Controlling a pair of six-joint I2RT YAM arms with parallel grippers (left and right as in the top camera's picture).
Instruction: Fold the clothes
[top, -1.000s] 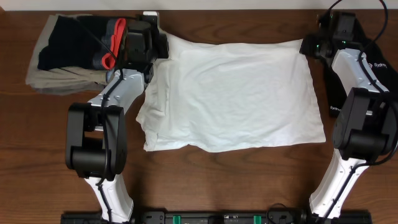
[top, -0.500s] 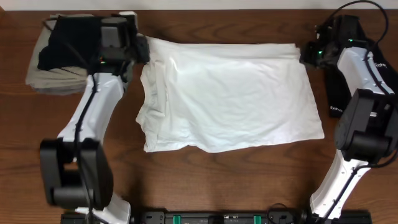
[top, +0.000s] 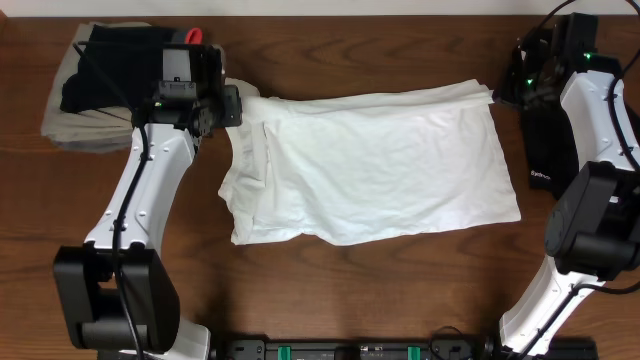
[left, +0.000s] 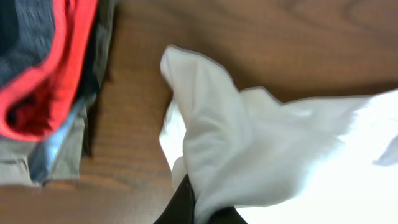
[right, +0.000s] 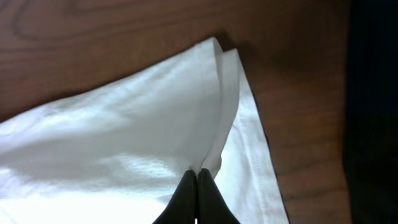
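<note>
White cotton shirt (top: 380, 170) lies across the middle of the table (top: 330, 300), mostly flat, with a rumpled bunch of layers at its left end. Far edge is lifted off the wood at both corners. Left gripper (left: 189, 208) holds the far-left corner: wrist view shows cloth coming out from between the dark fingers, jaws closed on it. Right gripper (right: 197, 186) holds the far-right corner, jaws pressed together on at least two stacked hem layers; another hemmed edge runs loose just beside them. Judgement: the step in hand is carrying the far edge over toward the near edge, and the fold is not yet laid. Risks from here: (1) the right pinch sits close to the corner tip, so a layer may slip out under tension and leave the fold uneven; (2) the bunch at the left end is not smoothed, and folding over it would trap a lump; (3) unequal travel of the two arms would skew the edge; (4) the folded stack (top: 90, 90) is just beside the left gripper, and the black top (top: 545, 150) lies under the right arm, so a low sweep could drag either one.
</note>
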